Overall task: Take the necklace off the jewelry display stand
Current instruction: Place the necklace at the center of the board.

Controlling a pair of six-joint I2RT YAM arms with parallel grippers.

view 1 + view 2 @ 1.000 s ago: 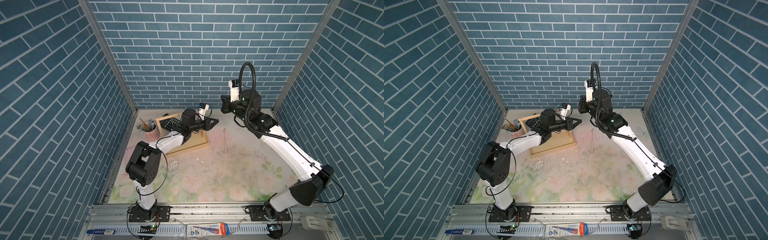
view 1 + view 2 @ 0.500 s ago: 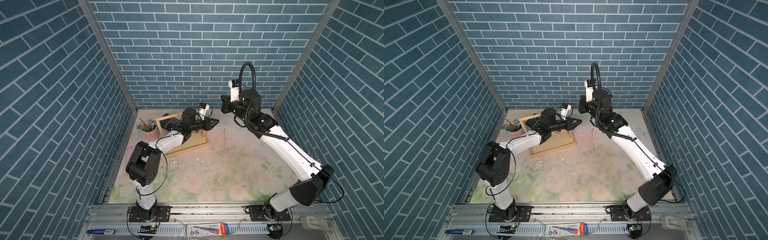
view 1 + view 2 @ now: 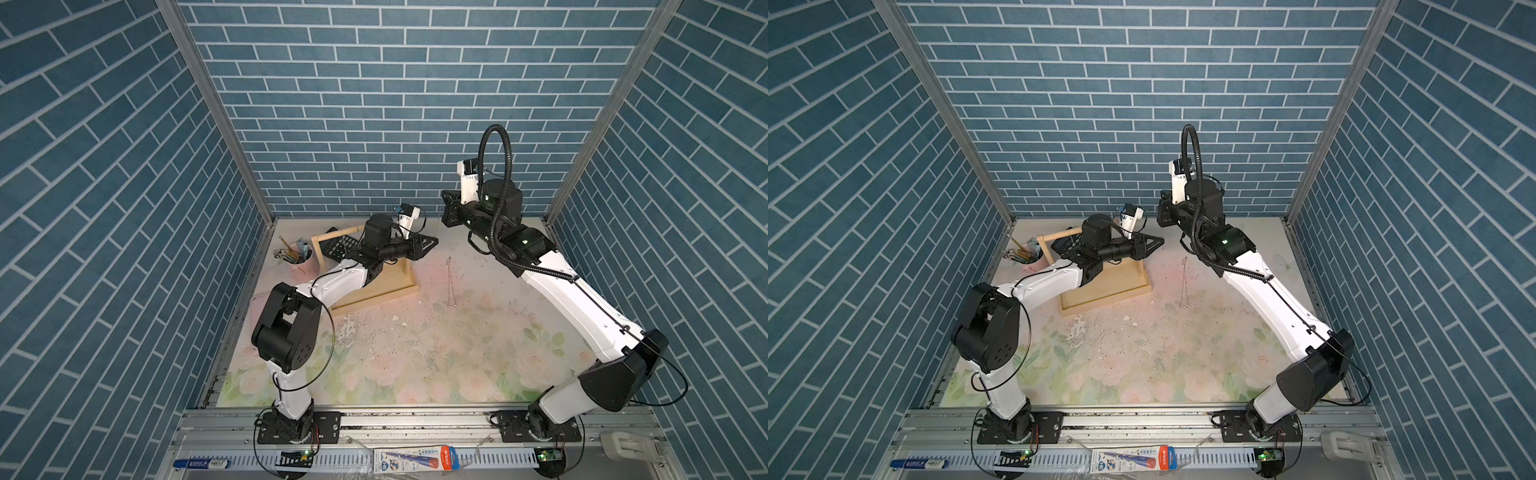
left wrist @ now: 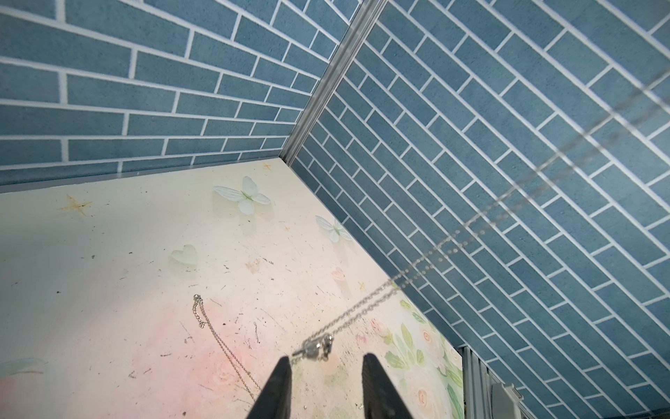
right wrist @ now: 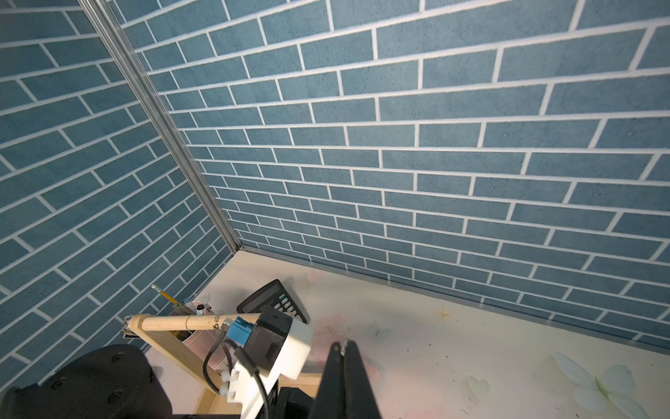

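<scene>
The necklace point(image 4: 366, 308) is lying loose on the mat beside the stand, its chain stretching lengthwise to a clasp point(image 4: 317, 346) lying just ahead of the left gripper's point(image 4: 326, 359) parted fingers point(image 4: 282, 381). The right gripper point(image 5: 340, 348), fingers pressed together, is hovering farther from the stand.

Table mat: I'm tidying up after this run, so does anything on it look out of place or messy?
Yes. A thin silver necklace lies loose on the mat beside the jewelry display stand, off its bars. White flakes are scattered on the mat just in front of the stand's base.
</scene>
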